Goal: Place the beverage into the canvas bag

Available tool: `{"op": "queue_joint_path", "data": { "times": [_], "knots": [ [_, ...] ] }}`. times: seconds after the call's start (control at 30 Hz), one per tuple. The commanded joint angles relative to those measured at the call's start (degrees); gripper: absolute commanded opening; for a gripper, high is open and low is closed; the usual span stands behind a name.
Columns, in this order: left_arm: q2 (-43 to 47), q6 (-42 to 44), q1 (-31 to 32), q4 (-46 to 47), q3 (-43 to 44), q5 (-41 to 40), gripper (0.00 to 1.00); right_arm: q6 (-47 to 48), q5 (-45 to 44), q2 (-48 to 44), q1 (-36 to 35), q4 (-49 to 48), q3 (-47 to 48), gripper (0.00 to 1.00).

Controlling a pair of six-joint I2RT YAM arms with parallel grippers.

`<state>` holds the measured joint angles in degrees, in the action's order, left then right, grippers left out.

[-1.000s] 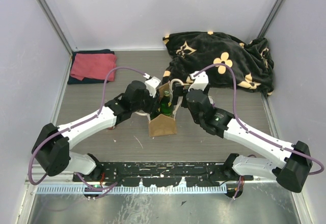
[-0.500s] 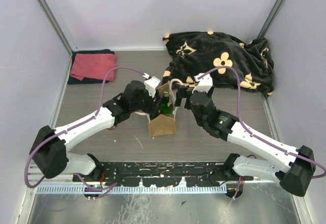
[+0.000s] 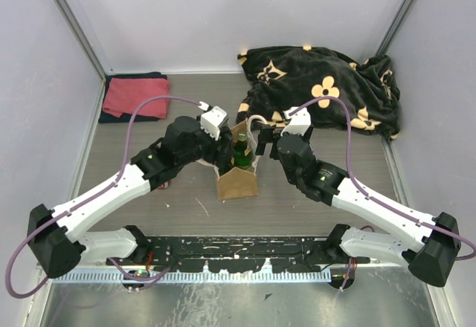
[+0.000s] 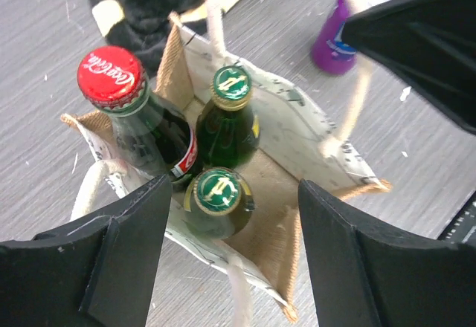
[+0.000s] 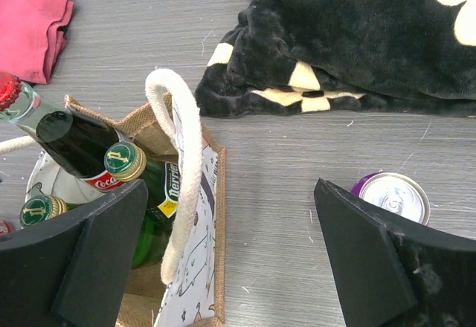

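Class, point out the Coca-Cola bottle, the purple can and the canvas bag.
Coca-Cola bottle [image 4: 111, 79], left wrist view, on its red cap.
purple can [image 5: 392, 197], right wrist view, on its silver lid.
canvas bag [image 3: 236, 184], top external view, on its tan front face.

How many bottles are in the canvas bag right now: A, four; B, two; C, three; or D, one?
C: the left wrist view shows three in the canvas bag, namely a red-capped cola bottle, a rear green-capped bottle and a front green-capped bottle.
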<state>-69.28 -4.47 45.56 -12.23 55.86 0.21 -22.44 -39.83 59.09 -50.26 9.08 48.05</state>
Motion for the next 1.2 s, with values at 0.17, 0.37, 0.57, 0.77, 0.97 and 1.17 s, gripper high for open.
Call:
{"op": "queue_joint_path", "data": {
  "times": [0.17, 0.37, 0.57, 0.77, 0.97, 1.17],
  "knots": [
    [8.87, 12.97, 7.27, -5.55, 0.47, 8.38, 0.73, 0.55, -2.44, -1.41, -0.23, -0.17, 1.01, 1.00],
    [9.38, 18.28, 10.03, -7.63, -2.85, 8.53, 0.72, 0.13, -3.52, -1.62, -0.19, 2.00, 1.72, 1.00],
    [7.33, 20.70, 10.00, -2.13, -6.83, 4.82, 0.73, 0.09, -4.45, -2.21, -0.19, 3.18, 1.85, 1.00],
    [3.82, 21.85, 9.99, 1.28, -8.31, 2.17, 0.74, 0.20, -4.99, -3.10, -0.19, 3.84, 1.51, 1.00],
    [1.65, 22.46, 10.00, 2.34, -8.87, 2.67, 0.73, 0.41, -5.80, -4.08, -0.06, 4.44, 1.33, 1.00],
    [3.13, 22.21, 10.03, -2.00, -9.22, 10.09, 0.71, 0.25, -5.25, -3.69, 1.75, 5.70, 2.54, 1.00]
  ]
}}
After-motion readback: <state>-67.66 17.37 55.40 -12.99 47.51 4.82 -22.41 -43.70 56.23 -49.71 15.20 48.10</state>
